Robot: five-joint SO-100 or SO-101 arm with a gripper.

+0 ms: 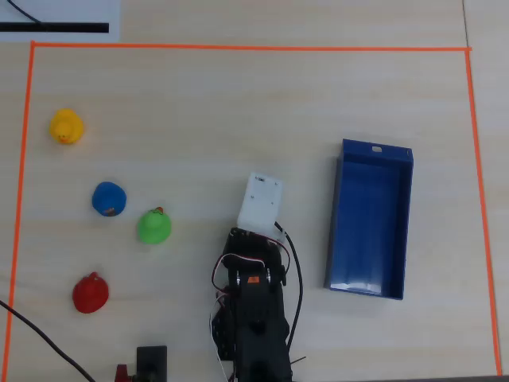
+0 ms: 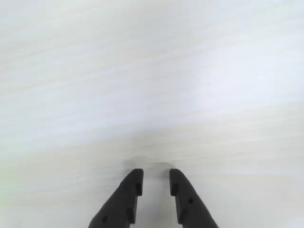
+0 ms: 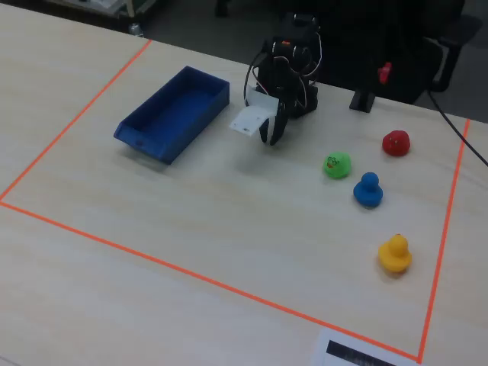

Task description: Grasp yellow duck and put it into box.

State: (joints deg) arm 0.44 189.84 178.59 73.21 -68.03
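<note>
The yellow duck point(image 1: 66, 126) stands alone at the far left of the overhead view, near the front right point(image 3: 395, 254) in the fixed view. The box point(image 1: 370, 223) is a long dark blue open tray, lying empty at the right, well away from the duck point(image 3: 141, 141). My gripper point(image 3: 270, 139) points down close to the table between them, just in front of the arm's base. The wrist view shows its two black fingers a narrow gap apart, gripper point(image 2: 156, 176) holding nothing, with only bare pale tabletop ahead. From overhead the white block point(image 1: 261, 203) hides the fingers.
A green duck point(image 1: 153, 227), a blue duck point(image 1: 108, 199) and a red duck point(image 1: 91, 293) sit left of the arm, between it and the yellow one. Orange tape point(image 1: 238, 47) frames the work area. Black cables trail by the arm's base point(image 1: 254, 334).
</note>
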